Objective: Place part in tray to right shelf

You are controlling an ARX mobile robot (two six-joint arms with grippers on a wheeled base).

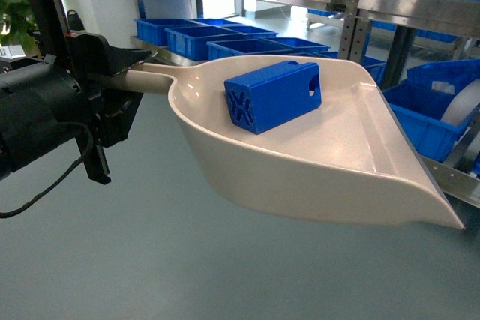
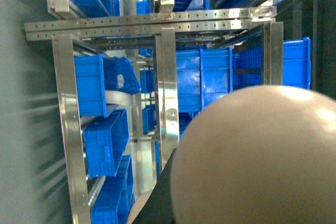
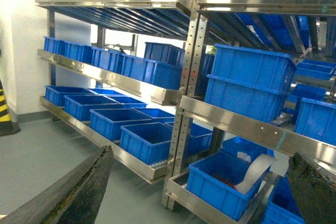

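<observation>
The beige tray hangs level in the air, well above the grey floor. My left gripper is shut on its handle at the left of the head view. The blue part lies inside the tray near the handle end, its X-ribbed face toward me. The tray's lip points at the right shelf. In the left wrist view the tray's rounded back fills the lower right. My right gripper is open with nothing between its fingers, facing the right shelf.
Blue crates fill the steel racks' lower lanes behind the tray. A crate holding a white curved strip sits low in the right rack. More crates stand on its middle level. Grey floor lies below.
</observation>
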